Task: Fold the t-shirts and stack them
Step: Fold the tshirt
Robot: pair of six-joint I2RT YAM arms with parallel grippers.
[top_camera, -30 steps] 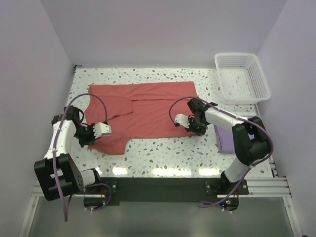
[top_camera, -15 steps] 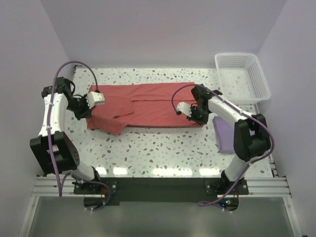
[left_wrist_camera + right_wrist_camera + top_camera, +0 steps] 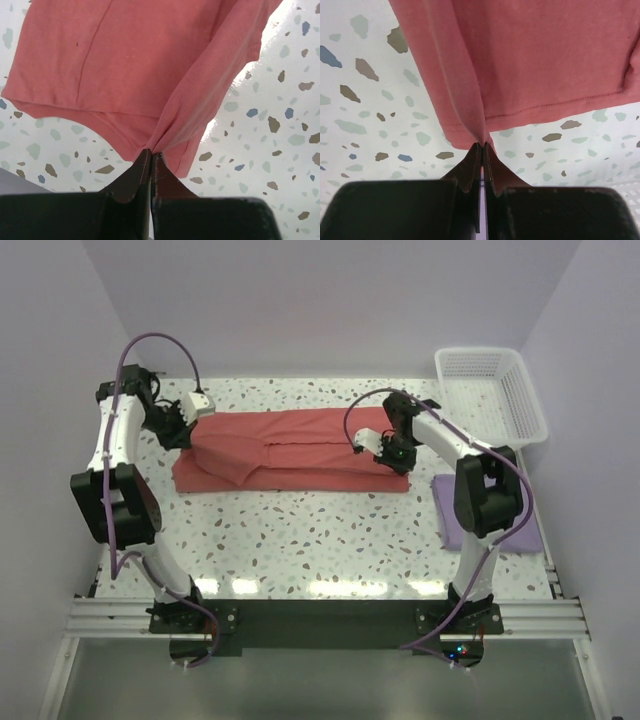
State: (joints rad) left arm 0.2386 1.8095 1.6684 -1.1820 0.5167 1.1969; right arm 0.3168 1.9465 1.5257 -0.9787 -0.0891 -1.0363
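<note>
1. T-shirt, salmon-red (image 3: 300, 445): lies as a long doubled band across the far half of the speckled worktop (image 3: 330, 530), its length running left to right. A sleeve flap shows near the left end.
2. Left gripper (image 3: 151, 152): at the band's left end. The jaws are pressed together on a pinch of the salmon cloth, which fans away from the tips in the wrist view.
3. Right gripper (image 3: 483, 146): at the band's right end, on its near edge. The jaws are likewise closed on a fold of the same cloth, with hem stitching visible beside it.
4. T-shirt, lavender (image 3: 528, 530): a folded rectangle lying flat at the worktop's near right side, partly hidden by the right arm and apart from the salmon band.
5. White lattice basket (image 3: 478, 352): stands in the far right corner, beyond the lavender rectangle.
</note>
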